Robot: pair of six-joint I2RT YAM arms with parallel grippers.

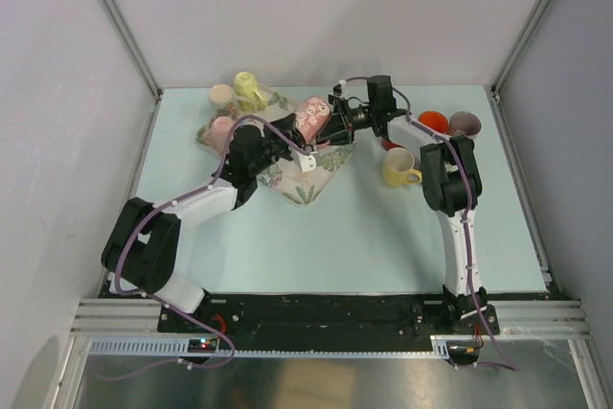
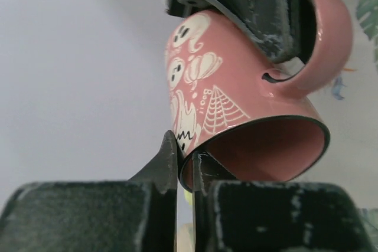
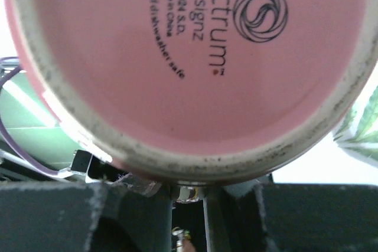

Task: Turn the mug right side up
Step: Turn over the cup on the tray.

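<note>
The pink mug [image 1: 311, 120] with white ghost and web drawings hangs tilted in the air over the leaf-print cloth [image 1: 308, 185], held between both grippers. In the left wrist view the mug [image 2: 236, 104] has its mouth facing down towards the camera. My left gripper [image 2: 186, 151] is shut on its rim, one finger outside and one inside. My right gripper [image 1: 337, 120] comes from the right and clamps the mug at its handle [image 2: 331, 33]. In the right wrist view the mug's printed base [image 3: 189, 57] fills the frame above my nearly closed right gripper [image 3: 189, 190].
A yellow mug [image 1: 400, 168], a red mug [image 1: 433, 122] and a grey mug [image 1: 465, 124] stand at the right. A yellow-green mug [image 1: 251, 91], a cream mug [image 1: 222, 95] and a pale pink mug [image 1: 222, 128] sit at the cloth's far left corner.
</note>
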